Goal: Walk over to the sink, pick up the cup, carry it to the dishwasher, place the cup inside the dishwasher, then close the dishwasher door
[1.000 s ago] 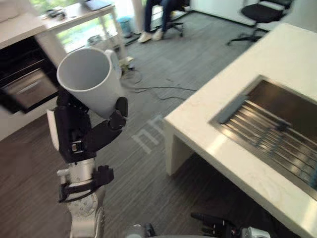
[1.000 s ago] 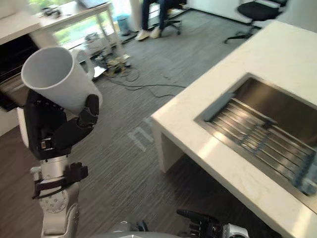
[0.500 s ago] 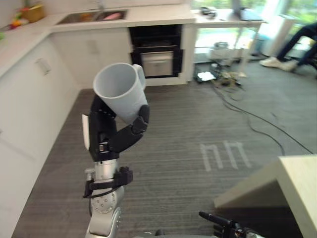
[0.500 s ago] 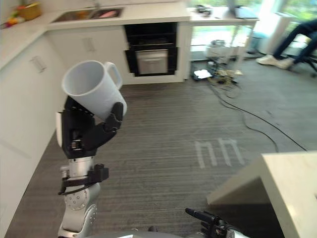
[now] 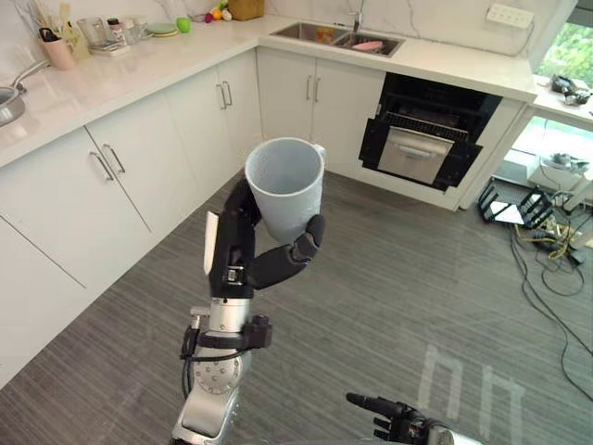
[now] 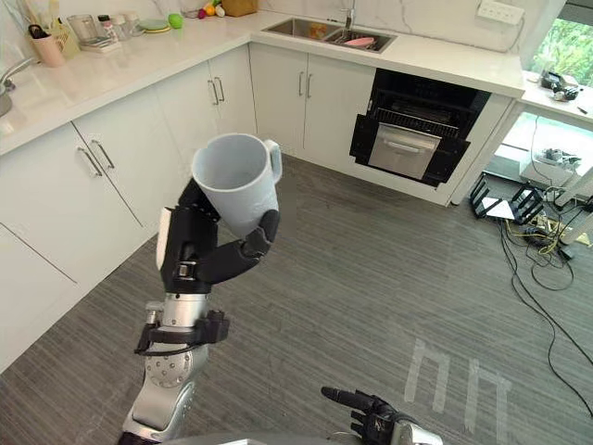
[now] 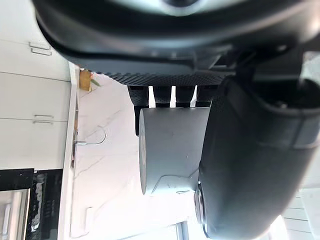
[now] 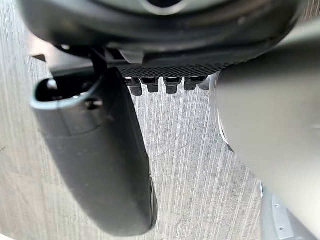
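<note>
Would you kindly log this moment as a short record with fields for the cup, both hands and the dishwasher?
cup: white, mouth up, slightly tilted, raised above the grey floor
left hand: fingers and thumb curled round the cup's lower half
right hand: low near the robot, fingers straight, holding nothing
dishwasher: dark open bay under the white counter, across the floor from the robot
progress: cup in hand, not yet in the dishwasher
</note>
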You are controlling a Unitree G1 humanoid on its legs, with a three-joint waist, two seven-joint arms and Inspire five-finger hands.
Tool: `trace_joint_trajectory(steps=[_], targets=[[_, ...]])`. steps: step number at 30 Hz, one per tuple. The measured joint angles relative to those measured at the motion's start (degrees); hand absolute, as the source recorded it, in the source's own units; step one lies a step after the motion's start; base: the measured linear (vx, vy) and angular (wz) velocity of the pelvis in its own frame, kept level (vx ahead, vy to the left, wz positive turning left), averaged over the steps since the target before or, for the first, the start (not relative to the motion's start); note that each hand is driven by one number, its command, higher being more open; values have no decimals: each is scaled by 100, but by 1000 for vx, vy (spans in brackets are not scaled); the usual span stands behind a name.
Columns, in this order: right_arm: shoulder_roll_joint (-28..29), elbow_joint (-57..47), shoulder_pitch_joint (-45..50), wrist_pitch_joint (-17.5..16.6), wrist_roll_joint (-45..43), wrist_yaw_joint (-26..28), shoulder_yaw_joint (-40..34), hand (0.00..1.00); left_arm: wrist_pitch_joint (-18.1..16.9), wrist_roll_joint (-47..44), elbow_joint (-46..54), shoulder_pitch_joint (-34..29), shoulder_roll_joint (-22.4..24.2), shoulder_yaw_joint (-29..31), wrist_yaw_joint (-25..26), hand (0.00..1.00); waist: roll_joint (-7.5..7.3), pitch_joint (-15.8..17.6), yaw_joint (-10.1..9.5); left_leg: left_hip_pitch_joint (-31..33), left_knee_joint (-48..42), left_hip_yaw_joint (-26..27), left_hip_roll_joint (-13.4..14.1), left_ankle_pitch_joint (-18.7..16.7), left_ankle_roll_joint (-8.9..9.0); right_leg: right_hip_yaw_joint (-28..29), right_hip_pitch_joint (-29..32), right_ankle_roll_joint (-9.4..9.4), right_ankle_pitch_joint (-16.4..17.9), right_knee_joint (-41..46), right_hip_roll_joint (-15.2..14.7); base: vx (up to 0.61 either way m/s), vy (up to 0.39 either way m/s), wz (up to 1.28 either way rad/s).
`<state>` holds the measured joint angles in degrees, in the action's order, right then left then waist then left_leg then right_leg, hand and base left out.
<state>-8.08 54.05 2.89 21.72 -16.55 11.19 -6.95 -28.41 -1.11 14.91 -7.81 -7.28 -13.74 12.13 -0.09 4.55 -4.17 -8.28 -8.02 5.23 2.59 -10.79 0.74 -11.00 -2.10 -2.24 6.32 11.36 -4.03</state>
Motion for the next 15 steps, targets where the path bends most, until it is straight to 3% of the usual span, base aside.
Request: trace_joint_trajectory(steps=[1,7,9,15], targets=[[-95,482,-214,-67,103,94,173,100,29,-126,-404,-587,-340,545,-139,0,-5,83,102,-275,481,-32,-133,191,-56,-133,-568,-127,-529,-1064,-1,0,0,0],[-76,329,14,-115,96,107,161,100,29,-240,-403,-655,-289,632,-139,0,15,-46,105,-280,487,191,-76,150,-49,91,-506,-87,-599,-1241,100,2,-11,-18],[-34,151,260,-139,75,183,146,100,32,-439,-403,-700,-187,641,-201,0,0,-244,225,-203,463,244,-41,132,-28,112,-498,-79,-622,-1334,136,30,-44,-14],[-24,56,545,-335,67,406,18,100,28,-1033,-397,-676,176,630,-532,0,-2,-325,363,-181,79,346,44,65,84,193,-604,8,-558,-1288,187,7,-60,-8]])
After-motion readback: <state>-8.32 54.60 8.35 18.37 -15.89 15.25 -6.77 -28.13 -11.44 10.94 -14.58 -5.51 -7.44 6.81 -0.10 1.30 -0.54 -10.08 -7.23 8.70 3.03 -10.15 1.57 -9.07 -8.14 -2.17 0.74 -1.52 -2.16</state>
